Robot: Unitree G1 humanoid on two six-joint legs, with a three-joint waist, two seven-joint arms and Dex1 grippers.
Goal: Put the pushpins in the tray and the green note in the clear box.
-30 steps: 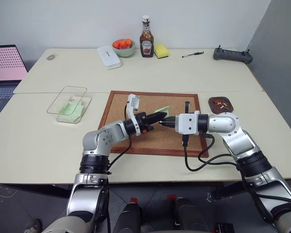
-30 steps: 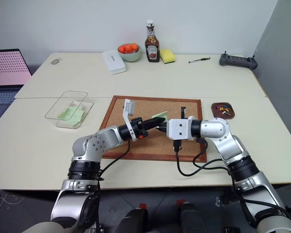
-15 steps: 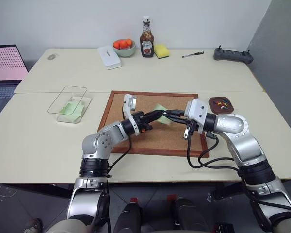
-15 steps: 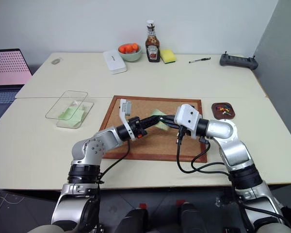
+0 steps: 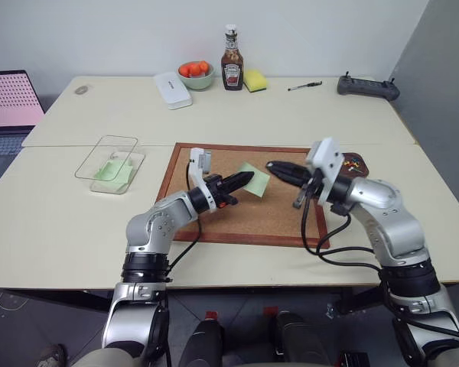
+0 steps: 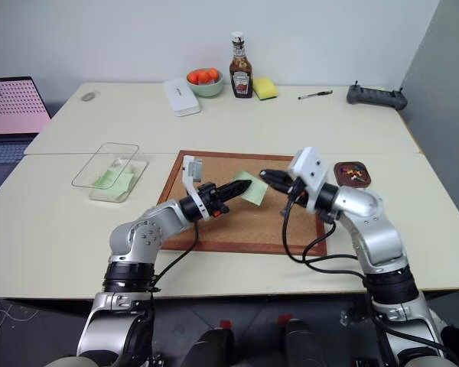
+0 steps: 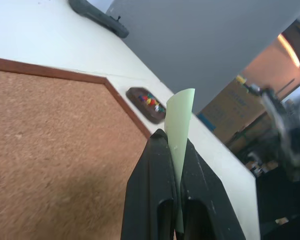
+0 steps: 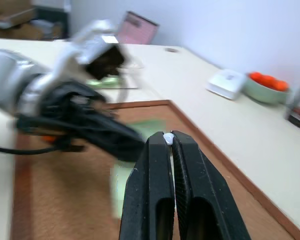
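The left end effector (image 5: 245, 180) grips the green note (image 5: 255, 180); the right end effector (image 5: 274, 167) pinches a white pushpin (image 8: 167, 138). Next: pushpin to tray (image 5: 349, 163), note to clear box (image 5: 109, 162).

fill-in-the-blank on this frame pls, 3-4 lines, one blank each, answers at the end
1. The left gripper is shut on the green ____.
2. The right gripper pinches a small ____ pushpin at its tips.
3. The tray of pushpins sits just off the ____ edge of the corkboard, by the robot's sides.
4. The clear box already holds a ____ slip of paper.

Missing words: note; white; right; green
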